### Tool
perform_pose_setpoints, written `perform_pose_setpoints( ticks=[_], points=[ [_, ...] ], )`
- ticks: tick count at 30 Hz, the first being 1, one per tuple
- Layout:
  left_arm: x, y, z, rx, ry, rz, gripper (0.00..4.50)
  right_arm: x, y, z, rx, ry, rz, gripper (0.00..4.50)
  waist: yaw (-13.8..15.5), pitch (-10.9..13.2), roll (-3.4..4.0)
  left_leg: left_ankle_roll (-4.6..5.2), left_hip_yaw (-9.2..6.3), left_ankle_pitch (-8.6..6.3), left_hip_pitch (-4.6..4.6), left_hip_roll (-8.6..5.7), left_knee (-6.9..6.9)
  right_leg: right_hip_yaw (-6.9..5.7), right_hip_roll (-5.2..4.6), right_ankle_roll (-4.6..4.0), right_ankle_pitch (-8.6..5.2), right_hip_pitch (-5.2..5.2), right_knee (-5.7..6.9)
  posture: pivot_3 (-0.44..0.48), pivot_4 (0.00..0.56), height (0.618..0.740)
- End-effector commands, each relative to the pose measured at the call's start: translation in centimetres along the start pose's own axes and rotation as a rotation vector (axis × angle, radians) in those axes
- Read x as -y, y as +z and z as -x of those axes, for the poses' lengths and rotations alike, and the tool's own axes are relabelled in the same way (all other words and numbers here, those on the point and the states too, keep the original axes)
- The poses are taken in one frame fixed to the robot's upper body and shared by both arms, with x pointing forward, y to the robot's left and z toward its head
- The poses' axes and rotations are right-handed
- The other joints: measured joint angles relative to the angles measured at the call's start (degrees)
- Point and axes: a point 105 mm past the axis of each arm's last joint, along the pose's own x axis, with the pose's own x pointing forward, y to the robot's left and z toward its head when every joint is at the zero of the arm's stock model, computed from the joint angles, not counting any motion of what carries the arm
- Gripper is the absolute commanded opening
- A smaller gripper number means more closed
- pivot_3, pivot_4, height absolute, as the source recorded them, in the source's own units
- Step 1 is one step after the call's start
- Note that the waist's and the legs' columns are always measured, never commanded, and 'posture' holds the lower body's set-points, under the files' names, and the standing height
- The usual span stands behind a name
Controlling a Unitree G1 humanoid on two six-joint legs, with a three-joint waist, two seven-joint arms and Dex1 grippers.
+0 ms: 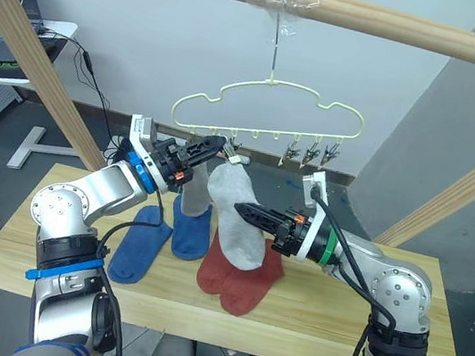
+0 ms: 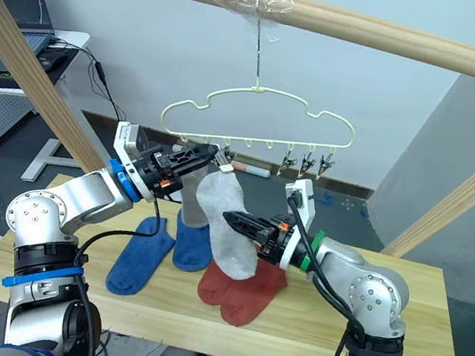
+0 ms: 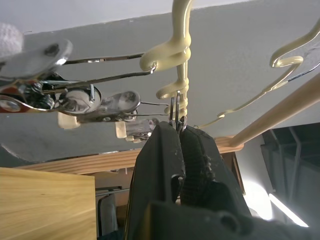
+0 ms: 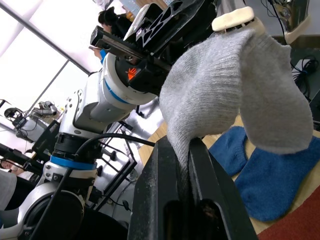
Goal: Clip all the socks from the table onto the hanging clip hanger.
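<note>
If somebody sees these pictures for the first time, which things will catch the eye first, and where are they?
First, the grey sock hanging in mid-air above the table: the right claw is shut on it. Above it, the pale wire hanger hangs from a wooden pole, and the left claw is shut on one of its metal clips. Below, two blue socks and two red socks lie on the table.

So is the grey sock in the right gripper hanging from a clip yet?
Not yet. The grey sock has its top edge between the jaws of a pale-tipped clip that the left gripper still holds open, while the right gripper is shut on its lower part.
</note>
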Motion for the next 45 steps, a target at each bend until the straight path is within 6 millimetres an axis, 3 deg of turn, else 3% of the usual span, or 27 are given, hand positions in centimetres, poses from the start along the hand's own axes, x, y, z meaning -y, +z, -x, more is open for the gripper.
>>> perform_pose_setpoints(
  ticks=[1,7,13,17,21,25,28,35,43,45],
  points=[
    [2.2,0.2,-0.1,-0.002,-0.093,-0.036,0.0,-0.5,1.7,0.0,0.068,0.024,0.023,0.03,0.01,0.01,0.0,0.0,0.0,0.0,0.0,0.0,0.0,0.0,0.0,0.0,0.0,0.0,0.0,0.183,0.202,0.74],
    [2.1,0.1,0.1,-0.003,-0.086,-0.049,0.0,-0.2,2.2,-0.1,0.08,0.017,0.027,0.03,0.03,0.06,0.01,0.0,-0.01,0.0,-0.01,0.0,-0.01,-0.02,0.0,0.0,0.0,0.0,-0.03,0.184,0.203,0.74],
    [2.0,0.0,0.3,-0.005,-0.082,-0.071,1.78,-0.4,0.9,-0.5,0.026,0.018,0.045,0.0,0.04,0.06,0.01,0.0,0.0,0.0,-0.01,0.0,-0.02,-0.01,0.0,0.0,0.0,-0.01,-0.04,0.187,0.203,0.74],
    [0.9,0.4,1.0,0.009,0.0,-0.131,2.97,-1.2,-0.3,-1.5,-0.015,0.039,0.055,0.0,-0.12,0.07,0.02,0.0,0.0,0.0,-0.01,0.02,-0.03,0.0,0.0,0.0,0.0,-0.03,-0.03,0.188,0.203,0.74],
    [0.2,0.9,1.5,0.008,0.048,-0.196,2.97,-1.9,-1.3,-2.5,-0.047,0.064,0.049,0.0,-0.03,0.07,0.03,-0.01,0.0,0.0,-0.01,0.02,-0.04,0.0,0.0,0.0,0.0,-0.05,-0.03,0.193,0.202,0.74],
    [-0.6,1.0,1.8,-0.016,0.127,-0.384,3.01,-1.3,-2.2,-3.0,-0.092,0.023,0.078,1.03,-0.02,0.08,0.04,-0.01,0.04,0.0,-0.01,0.01,-0.04,0.02,0.0,0.0,0.0,-0.06,-0.06,0.195,0.2,0.74],
    [-1.2,0.8,2.2,-0.052,0.176,-0.59,3.01,0.5,-2.8,-2.3,-0.128,-0.078,0.137,1.98,0.07,0.09,0.06,-0.02,0.07,0.0,-0.01,0.01,-0.07,0.04,-0.01,0.0,0.0,-0.07,-0.07,0.197,0.195,0.74],
    [-1.3,-0.9,2.7,-0.126,0.151,-0.821,3.01,2.4,-3.6,1.9,-0.158,-0.194,0.248,4.37,0.32,0.09,0.06,-0.02,0.17,0.0,-0.09,0.01,-0.26,0.08,-0.04,-0.01,0.0,-0.12,-0.38,0.196,0.194,0.74],
    [-0.5,-3.7,0.4,-0.079,0.075,-1.041,3.01,1.0,0.1,5.4,-0.087,-0.273,0.491,4.44,0.26,0.09,0.06,-0.01,0.2,-0.01,-0.12,0.01,-0.24,0.13,-0.05,0.0,0.01,-0.15,-0.4,0.16,0.185,0.74],
    [-0.2,-4.1,-0.2,-0.058,0.057,-1.052,2.63,0.6,1.1,5.7,-0.056,-0.286,0.525,4.5,0.22,0.09,0.06,0.0,0.19,-0.01,-0.13,0.0,-0.22,0.13,-0.04,0.0,0.01,-0.14,-0.38,0.148,0.181,0.74]
  ],
)
